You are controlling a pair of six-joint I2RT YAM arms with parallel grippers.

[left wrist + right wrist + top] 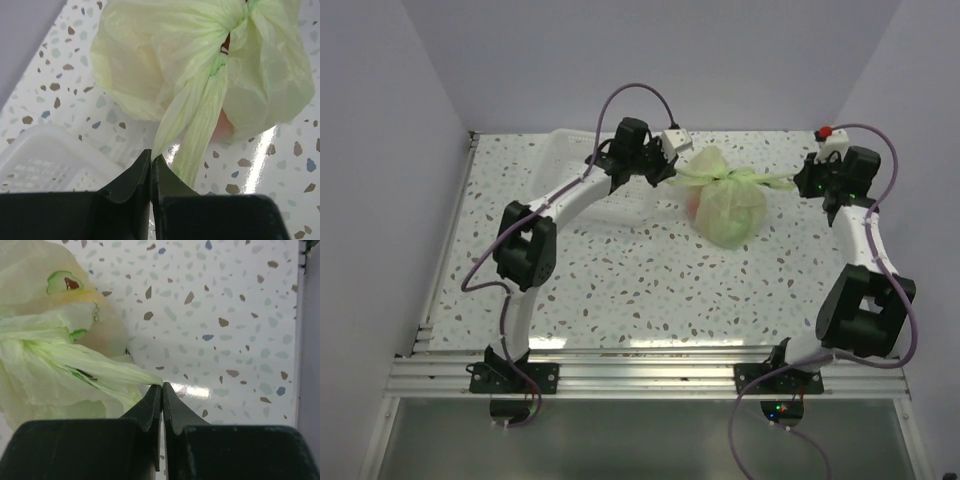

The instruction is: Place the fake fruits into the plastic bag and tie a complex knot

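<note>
Top external view: crinkly, pale green plastic bag (pixel 730 215), bulging under its twisted knot (pixel 725 178), sits on the speckled bench (pixel 620 290) just right of the white basket (pixel 570 165). Left hand (pixel 151 159) and right hand (pixel 161 390) each pinch a thin handle end.

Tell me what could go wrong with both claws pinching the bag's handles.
The left claw and right claw pinch only the very tips of the handle ends, so either could slip free before the knot is snug. The bag film is thin and bunched there; a harder pull might tear it.
</note>
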